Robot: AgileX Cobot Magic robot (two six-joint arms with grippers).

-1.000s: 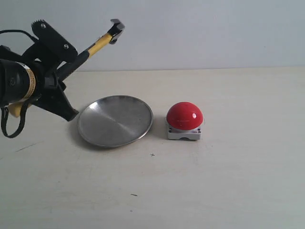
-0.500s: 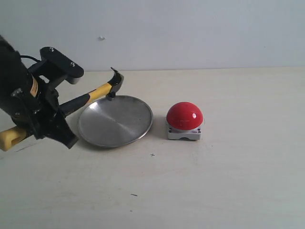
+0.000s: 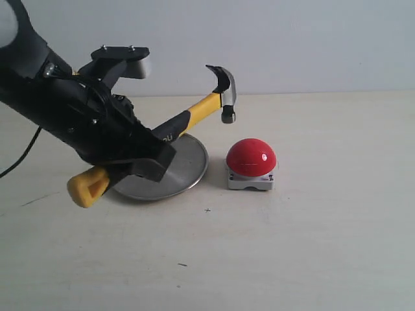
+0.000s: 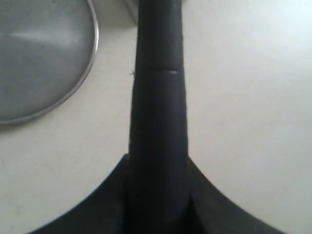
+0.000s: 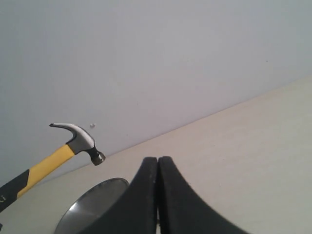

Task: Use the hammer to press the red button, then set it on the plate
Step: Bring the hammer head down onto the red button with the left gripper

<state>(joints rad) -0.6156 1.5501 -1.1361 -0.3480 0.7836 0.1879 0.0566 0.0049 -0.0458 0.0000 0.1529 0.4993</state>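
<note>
Exterior: my left jaws clench the hammer [image 3: 194,116] by its black grip. In the last half-second its head has swung across the plate [image 3: 191,170] and now hangs just above the button [image 3: 251,157], off to one side and not touching it. The press looks to be next.

Left wrist: the handle [image 4: 158,97], the plate [image 4: 39,58], my fingers and a corner of the button's base show.

Right wrist: the right jaws are pressed together and empty, with the button out of sight.
</note>
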